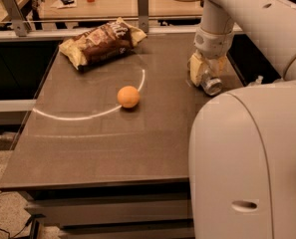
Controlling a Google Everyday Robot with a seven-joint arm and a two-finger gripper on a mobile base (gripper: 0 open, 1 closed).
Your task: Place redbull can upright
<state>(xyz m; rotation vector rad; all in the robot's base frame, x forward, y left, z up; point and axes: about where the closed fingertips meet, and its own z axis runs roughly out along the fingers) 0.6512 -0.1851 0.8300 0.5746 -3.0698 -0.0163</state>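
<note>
The redbull can (212, 86) is at the table's right side, tilted, with its shiny round end facing me and most of its body hidden by the gripper. My gripper (204, 78) hangs from the white arm, reaches down from above, and is closing on the can. One cream finger (195, 72) shows on the can's left. The can is low over the dark table (97, 143), near its right edge. I cannot tell whether it touches the surface.
An orange (128, 96) lies mid-table, left of the gripper. A brown chip bag (101, 43) lies at the back left. My white body (247, 163) blocks the front right. Another table with items stands behind a rail (142, 4).
</note>
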